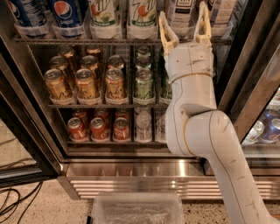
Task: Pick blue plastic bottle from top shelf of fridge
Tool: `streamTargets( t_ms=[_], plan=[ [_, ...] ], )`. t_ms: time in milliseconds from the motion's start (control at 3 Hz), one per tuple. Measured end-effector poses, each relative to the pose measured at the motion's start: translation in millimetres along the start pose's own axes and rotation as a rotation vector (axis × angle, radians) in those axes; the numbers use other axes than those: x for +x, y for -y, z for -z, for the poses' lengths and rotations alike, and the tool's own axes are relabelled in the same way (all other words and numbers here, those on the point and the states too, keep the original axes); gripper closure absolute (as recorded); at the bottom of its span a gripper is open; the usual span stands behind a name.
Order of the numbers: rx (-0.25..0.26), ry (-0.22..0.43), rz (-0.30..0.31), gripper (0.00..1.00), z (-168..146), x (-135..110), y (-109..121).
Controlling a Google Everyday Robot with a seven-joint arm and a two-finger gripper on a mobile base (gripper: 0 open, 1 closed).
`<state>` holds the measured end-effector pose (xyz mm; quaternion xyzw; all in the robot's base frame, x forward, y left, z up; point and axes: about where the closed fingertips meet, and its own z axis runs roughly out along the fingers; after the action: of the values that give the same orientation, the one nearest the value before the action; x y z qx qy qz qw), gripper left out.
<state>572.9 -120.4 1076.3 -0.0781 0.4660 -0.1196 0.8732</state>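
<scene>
The fridge [30, 144] stands open in front of me. On its top shelf [87, 41], a wire rack with clear cups, a bottle with a white-and-dark label [183, 8] stands at the right; its cap is out of view above the frame. My gripper [183, 25] is raised at shelf height right in front of this bottle. Its two pale fingers [165, 28] are open, one on each side of the bottle's lower part. I cannot tell whether they touch it. My white arm hides the shelf edge and the cans below.
Blue Pepsi bottles [66, 13] and white-green 7UP bottles [105, 13] fill the top shelf to the left. Gold cans [87, 83], green cans [143, 85] and red cans [98, 129] sit below. A steel ribbed base [131, 179], a clear bin [138, 210], floor cables [13, 205] and a dark frame post [258, 74] are near.
</scene>
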Motion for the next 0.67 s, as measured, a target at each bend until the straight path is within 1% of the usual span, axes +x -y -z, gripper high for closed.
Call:
streamTargets(
  t_ms=[333,667],
  plan=[
    [0.007,-0.013,-0.003,0.31,-10.2,0.5,2.9],
    [0.013,-0.029,-0.007,0.32,-18.2,3.5,4.9]
  ],
)
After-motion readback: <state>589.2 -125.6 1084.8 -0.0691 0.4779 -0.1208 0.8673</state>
